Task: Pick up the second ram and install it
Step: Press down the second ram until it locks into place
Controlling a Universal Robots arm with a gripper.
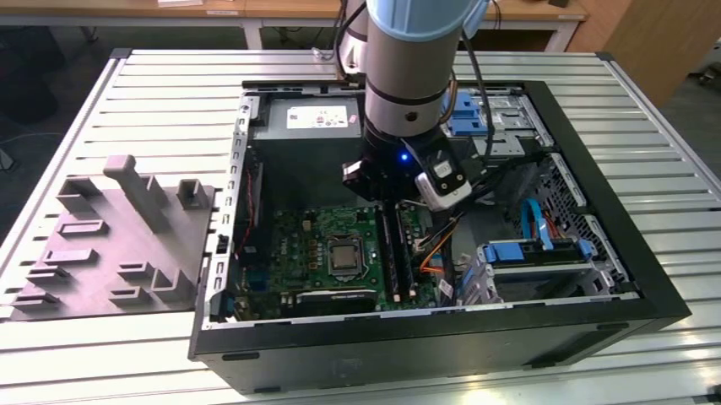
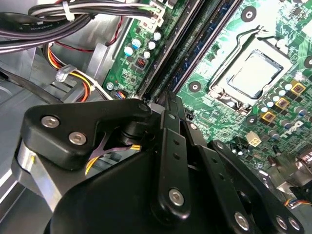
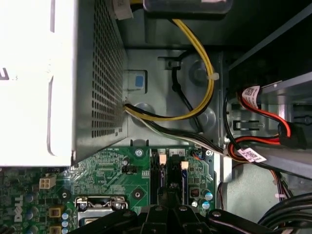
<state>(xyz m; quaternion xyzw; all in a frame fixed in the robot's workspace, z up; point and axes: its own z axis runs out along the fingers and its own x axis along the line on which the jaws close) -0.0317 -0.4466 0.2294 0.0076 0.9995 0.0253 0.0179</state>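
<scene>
Silver-grey arm [image 1: 408,76] wearing a light-blue joint cap, blue light glowing at wrist; black gripper [image 2: 168,105] linkages showing silver screws.

The pincer [image 1: 389,196] is down inside the open computer case [image 1: 586,295], right over the green motherboard [image 1: 327,253]; the grey power supply [image 1: 304,122] sits just beyond it.

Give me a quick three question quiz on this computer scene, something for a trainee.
1. True or false: the hand is over the memory slots of the green board.
2. Pick one: on the table, the grey tray lies toward the exterior view's (A) left or (B) right of the computer case.
3. What square metal part sits beside the slots?

Key: 1 true; 2 A; 3 the processor socket.
</scene>
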